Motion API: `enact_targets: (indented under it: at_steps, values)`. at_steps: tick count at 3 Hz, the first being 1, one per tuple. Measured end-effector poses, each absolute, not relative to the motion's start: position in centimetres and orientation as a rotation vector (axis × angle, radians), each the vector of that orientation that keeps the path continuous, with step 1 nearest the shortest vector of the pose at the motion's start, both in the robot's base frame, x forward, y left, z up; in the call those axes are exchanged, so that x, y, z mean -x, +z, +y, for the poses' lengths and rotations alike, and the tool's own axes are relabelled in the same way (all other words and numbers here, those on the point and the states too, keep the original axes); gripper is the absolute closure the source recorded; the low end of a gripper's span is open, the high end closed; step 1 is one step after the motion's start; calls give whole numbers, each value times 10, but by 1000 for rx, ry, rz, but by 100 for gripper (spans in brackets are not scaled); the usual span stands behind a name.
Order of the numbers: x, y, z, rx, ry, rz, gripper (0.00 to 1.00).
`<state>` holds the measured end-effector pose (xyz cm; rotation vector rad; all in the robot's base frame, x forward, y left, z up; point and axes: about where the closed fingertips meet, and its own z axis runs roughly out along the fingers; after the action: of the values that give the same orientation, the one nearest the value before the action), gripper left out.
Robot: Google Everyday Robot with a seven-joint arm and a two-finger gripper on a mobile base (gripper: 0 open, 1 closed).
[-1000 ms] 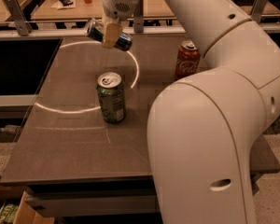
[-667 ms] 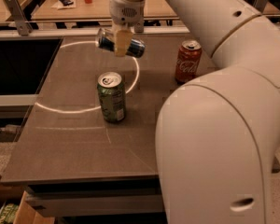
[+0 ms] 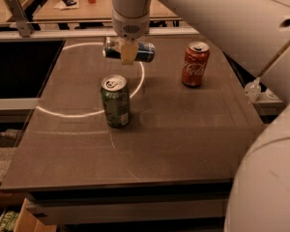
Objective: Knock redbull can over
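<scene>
The redbull can (image 3: 144, 52) is slim, blue and silver, and is held sideways in my gripper above the far middle of the brown table (image 3: 183, 134). My gripper (image 3: 128, 56) hangs down from the white arm directly over and in front of the can's middle, hiding that part. The can is lifted off the table.
A green can (image 3: 116, 102) stands upright in front of the gripper. A red Coca-Cola can (image 3: 195, 64) stands upright to the right. My white arm (image 3: 261, 37) fills the right side. A dark drop-off (image 3: 19, 66) lies left of the table.
The gripper and the sideways redbull can have moved together to the right and a little nearer. The green and red cans have not moved.
</scene>
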<state>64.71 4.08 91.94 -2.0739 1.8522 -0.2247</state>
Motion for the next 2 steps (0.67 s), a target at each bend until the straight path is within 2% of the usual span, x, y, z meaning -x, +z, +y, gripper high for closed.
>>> enact_targets:
  at_steps: [2]
  values:
    - [-645,861,52,2103,-288,1848,100]
